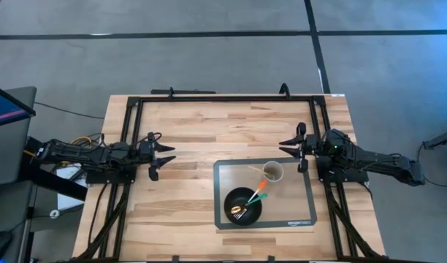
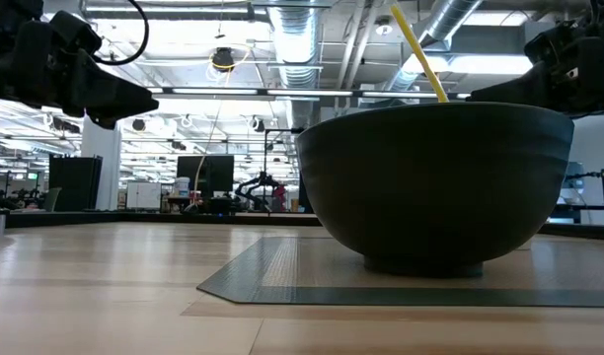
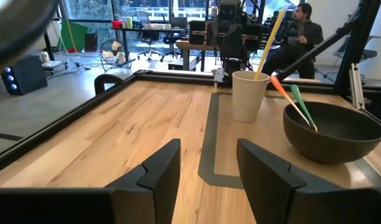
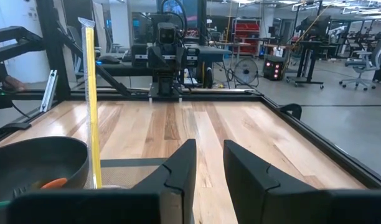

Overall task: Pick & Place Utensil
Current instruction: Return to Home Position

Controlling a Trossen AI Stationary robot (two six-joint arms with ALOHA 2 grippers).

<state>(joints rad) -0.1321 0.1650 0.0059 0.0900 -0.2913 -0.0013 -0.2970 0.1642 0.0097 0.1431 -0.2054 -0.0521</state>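
On your wooden tabletop (image 1: 187,131), the round black bowl (image 1: 242,206) on the gray rectangular mat (image 1: 300,191) holds a green spoon (image 1: 257,199) and an orange-handled utensil (image 1: 259,188). The pale cup (image 1: 272,172) just beside it holds the yellow straw (image 1: 257,169). The mat's printed label (image 1: 298,223) reads "amazon". Your left gripper (image 1: 170,155) hovers partly open at the left; your right gripper (image 1: 282,147) at the right, narrowly apart.

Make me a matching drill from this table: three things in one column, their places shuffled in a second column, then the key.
Things:
1. yellow straw
2. green spoon
3. cup

Places:
A. standing on the gray mat
B. leaning in the black bowl
C. sticking up out of the cup

Pairs: 1-C, 2-B, 3-A.
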